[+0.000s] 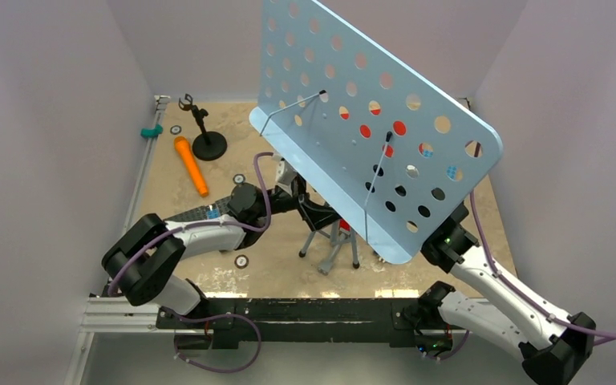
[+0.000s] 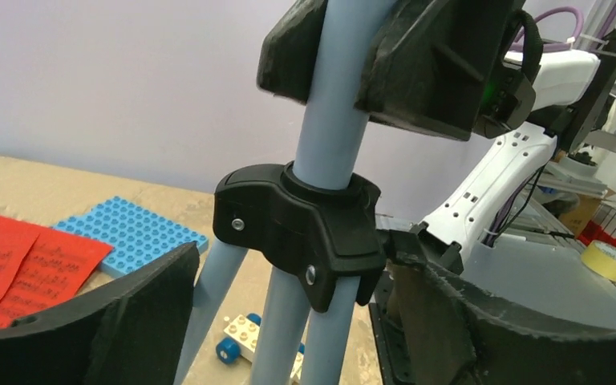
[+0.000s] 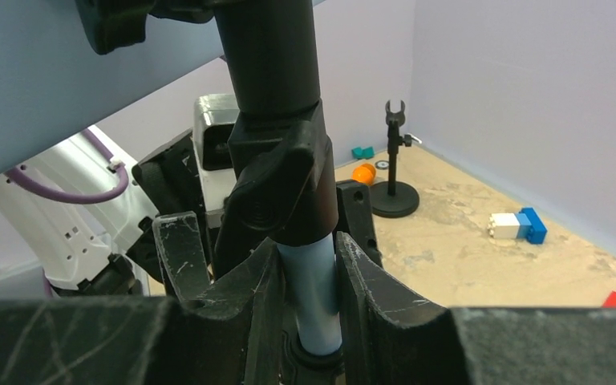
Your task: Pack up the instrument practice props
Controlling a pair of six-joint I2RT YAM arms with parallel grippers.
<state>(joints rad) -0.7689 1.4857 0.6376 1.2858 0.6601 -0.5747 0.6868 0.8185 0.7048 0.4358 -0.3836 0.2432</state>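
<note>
Pale-blue music stand, not yet folded, has its pole pinched in the right gripper, just above the wide-open, empty left gripper; orange microphone, mic stand, red pages await packing.

The music stand has a smooth, matt, perforated sheet desk. Its tripod hub is slightly glossy black plastic. The tabletop looks rough and mottled.

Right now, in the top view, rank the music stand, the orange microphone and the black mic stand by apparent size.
1. Pale-blue music stand, by far, though raised nearer the camera.
2-3. Black mic stand and orange microphone look about alike; no ranking.
</note>
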